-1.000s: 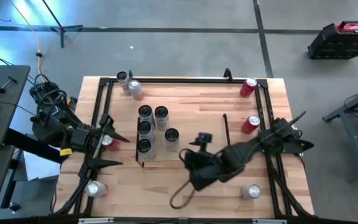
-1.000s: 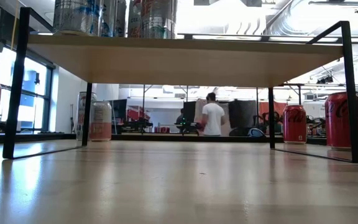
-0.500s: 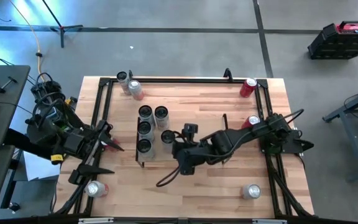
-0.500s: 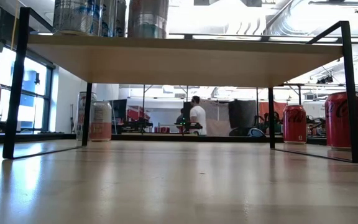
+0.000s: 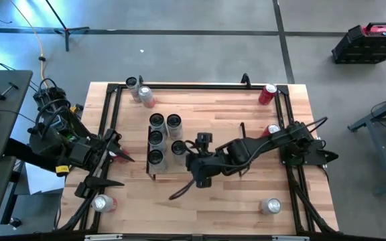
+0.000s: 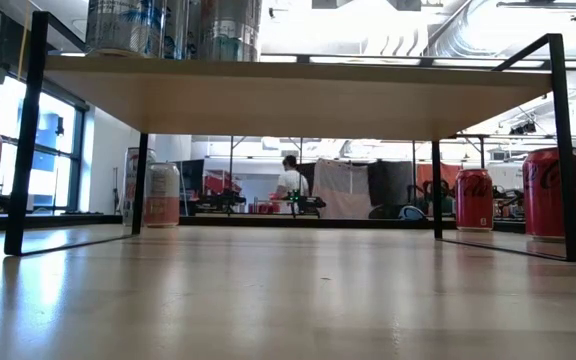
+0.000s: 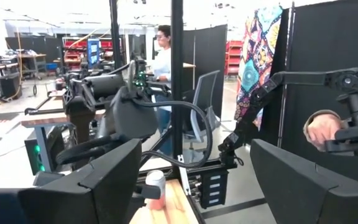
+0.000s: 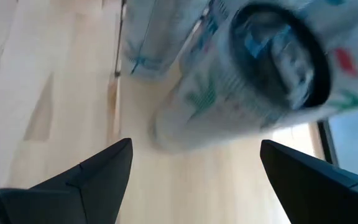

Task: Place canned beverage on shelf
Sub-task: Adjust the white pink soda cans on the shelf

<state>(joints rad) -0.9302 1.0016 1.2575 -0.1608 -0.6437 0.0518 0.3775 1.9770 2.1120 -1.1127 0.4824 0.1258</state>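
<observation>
The wooden tabletop (image 5: 213, 201) with its black rails spreads under me, and the shelf (image 5: 200, 144) sits across its middle, a light board on thin black wire end frames; from table height I see its underside (image 6: 298, 95) and the silver cans on top at one end. My right arm (image 5: 260, 148) stretches from the right edge in over the shelf, and my left arm (image 5: 59, 144) waits at the table's left edge.

My right gripper (image 5: 191, 163) hangs just beside the cluster of silver cans on the shelf, fingers spread wide with nothing between them. Straight ahead of it, a silver can with blue and green print (image 8: 247, 81) stands on the board, free of my fingers (image 8: 86, 177). From above that same can (image 5: 179, 148) stands closest to me, with four more silver cans (image 5: 156, 138) in a group beyond it.

My left gripper (image 5: 116, 152) is also parted and empty, above a red can (image 5: 117, 154) by the left rail.

Other cans are off the shelf: two (image 5: 139, 90) at the far left corner, red ones (image 5: 267, 93) along the right rail (image 5: 271, 130), one (image 5: 103, 203) at the near left and one (image 5: 270, 205) at the near right.

A person (image 6: 290, 183) stands in the room beyond.
</observation>
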